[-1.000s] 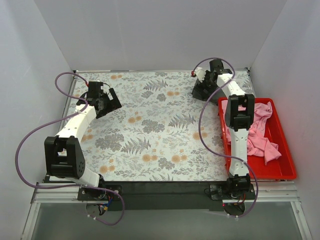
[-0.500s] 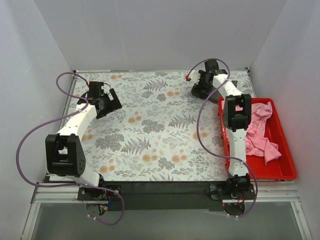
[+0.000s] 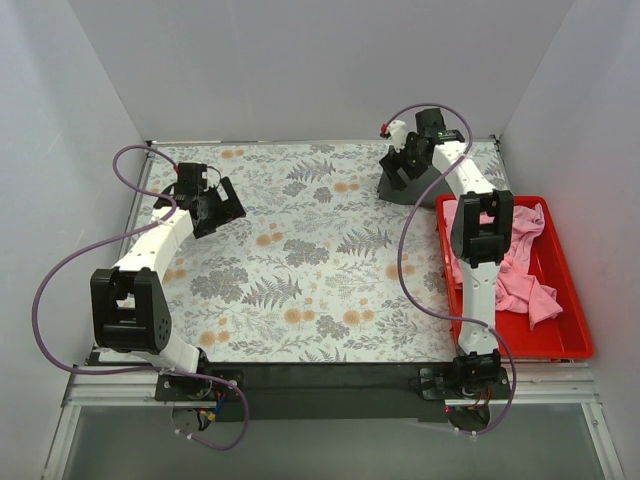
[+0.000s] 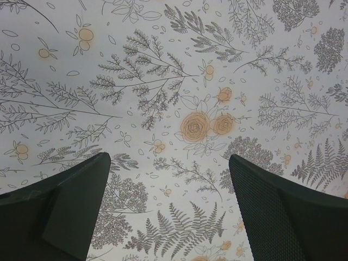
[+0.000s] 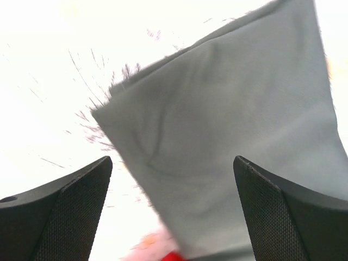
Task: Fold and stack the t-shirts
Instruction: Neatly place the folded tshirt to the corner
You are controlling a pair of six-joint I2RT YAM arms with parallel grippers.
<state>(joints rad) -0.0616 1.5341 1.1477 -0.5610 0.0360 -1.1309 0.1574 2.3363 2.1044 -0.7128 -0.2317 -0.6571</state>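
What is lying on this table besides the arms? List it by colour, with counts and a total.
Dark charcoal grey folded cloth t-shirt: 1
Pink cloth heap in the tray: 1 (how many shirts it holds cannot be told)
Red rectangular plastic tray: 1
Total: 3

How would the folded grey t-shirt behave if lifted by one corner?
Probably floppy: the grey t-shirt shows soft creases, so its folds would likely fall open. It looks thin and light, lying flat on the table cloth. Pushed, it may bunch rather than slide.
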